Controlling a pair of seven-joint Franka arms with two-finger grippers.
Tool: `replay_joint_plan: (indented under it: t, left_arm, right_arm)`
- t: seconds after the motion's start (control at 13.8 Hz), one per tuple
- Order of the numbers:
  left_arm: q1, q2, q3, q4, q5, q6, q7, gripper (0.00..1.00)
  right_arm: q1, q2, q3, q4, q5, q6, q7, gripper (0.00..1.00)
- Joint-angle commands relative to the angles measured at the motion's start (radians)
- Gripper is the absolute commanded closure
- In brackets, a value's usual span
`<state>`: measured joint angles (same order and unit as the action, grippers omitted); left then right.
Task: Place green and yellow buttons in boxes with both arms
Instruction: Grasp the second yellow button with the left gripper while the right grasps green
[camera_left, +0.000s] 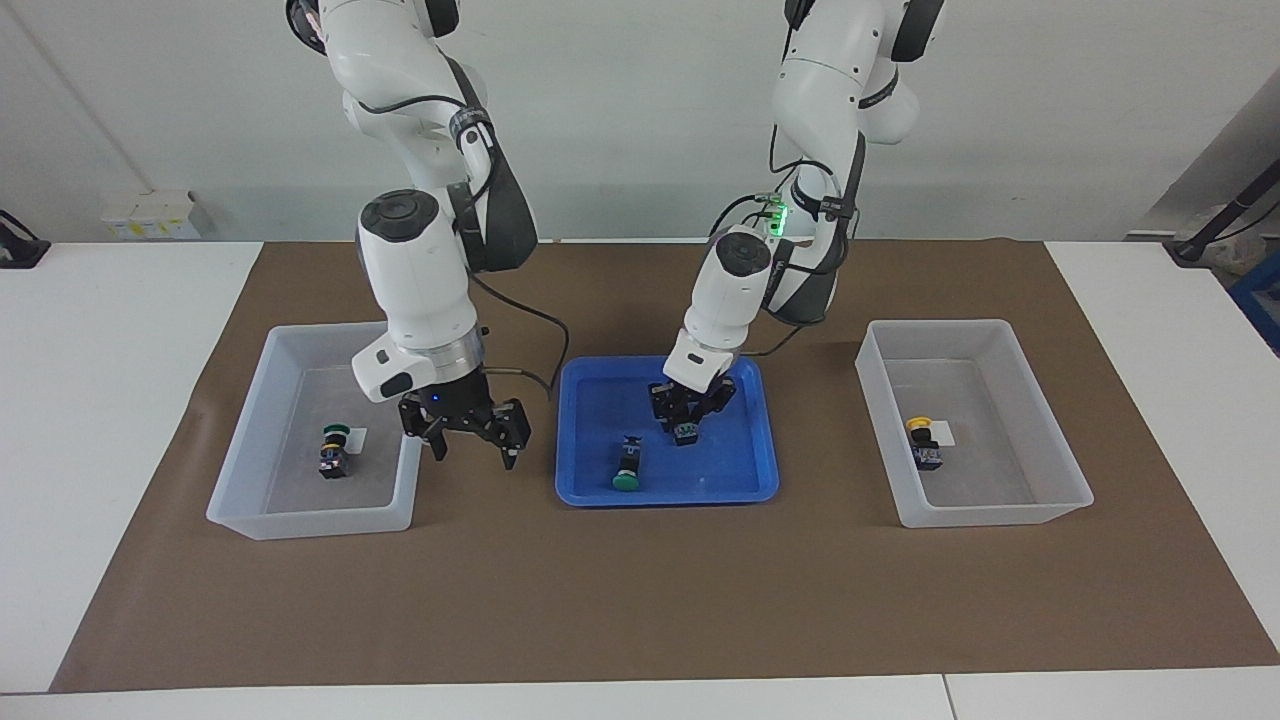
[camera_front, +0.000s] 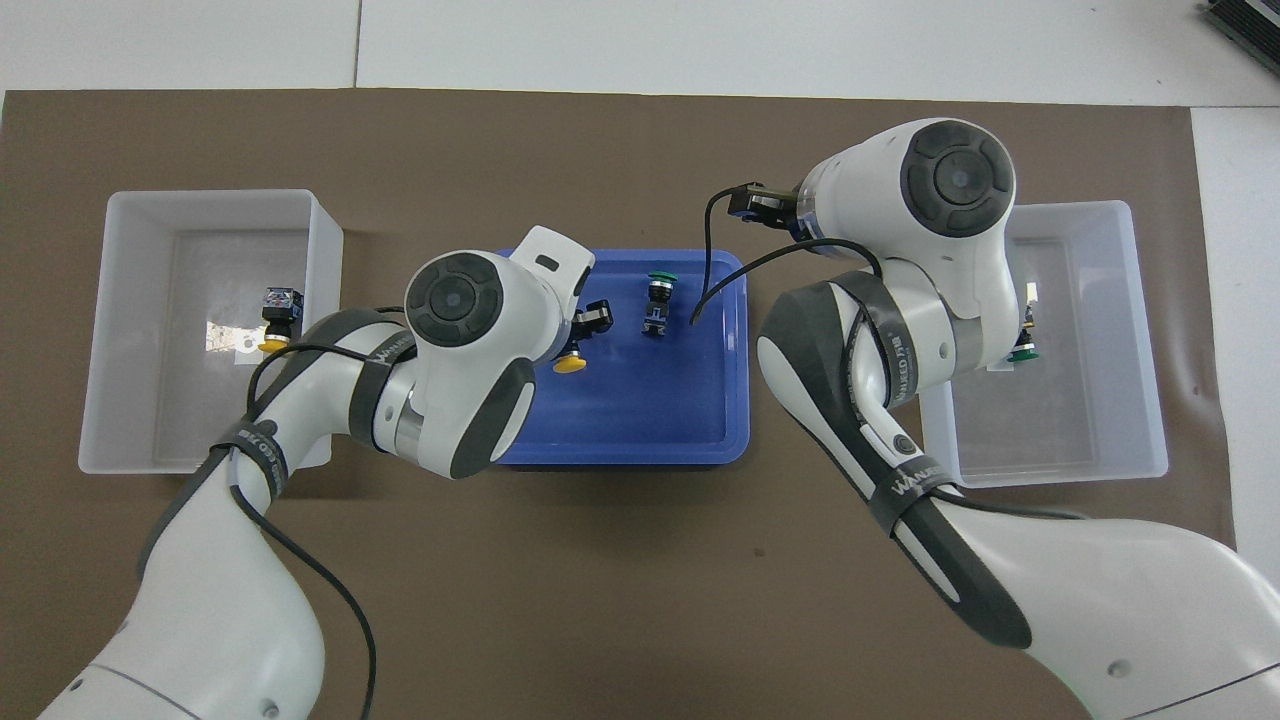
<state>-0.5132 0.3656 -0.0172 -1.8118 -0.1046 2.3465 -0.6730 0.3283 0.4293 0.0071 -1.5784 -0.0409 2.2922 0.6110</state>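
The left gripper (camera_left: 686, 416) is down in the blue tray (camera_left: 660, 496), shut on a yellow button (camera_front: 571, 365); its dark body (camera_left: 685, 432) shows between the fingers. A green button (camera_left: 627, 468) lies on its side in the tray beside it. The right gripper (camera_left: 467, 438) is open and empty over the mat, between the tray and the box (camera_left: 300, 520) at the right arm's end. That box holds a green button (camera_left: 335, 450). The box (camera_left: 1000, 512) at the left arm's end holds a yellow button (camera_left: 924, 440). In the overhead view the right gripper shows at the end of its arm.
A brown mat (camera_left: 640, 600) covers the middle of the white table, with the boxes and tray in a row on it. A black cable (camera_left: 520, 345) hangs from the right arm's wrist near the tray's corner.
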Motion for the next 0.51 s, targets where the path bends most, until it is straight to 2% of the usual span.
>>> replay_joint_plan:
  t: [0.0, 0.29, 0.43]
  left_arm:
    - [0.077, -0.071, -0.001, 0.071, 0.019, -0.171, 0.062, 1.0]
    - [0.24, -0.1, -0.003, 0.181, 0.019, -0.376, 0.312, 1.0]
    - [0.327, -0.106, -0.003, 0.198, 0.019, -0.424, 0.476, 1.0]
  right_arm:
    - [0.053, 0.055, -0.001, 0.031, 0.001, 0.015, 0.068, 0.01]
    - [0.136, 0.143, -0.001, 0.061, -0.077, 0.055, 0.217, 0.01]
    - [0.164, 0.172, -0.001, 0.064, -0.103, 0.058, 0.239, 0.01]
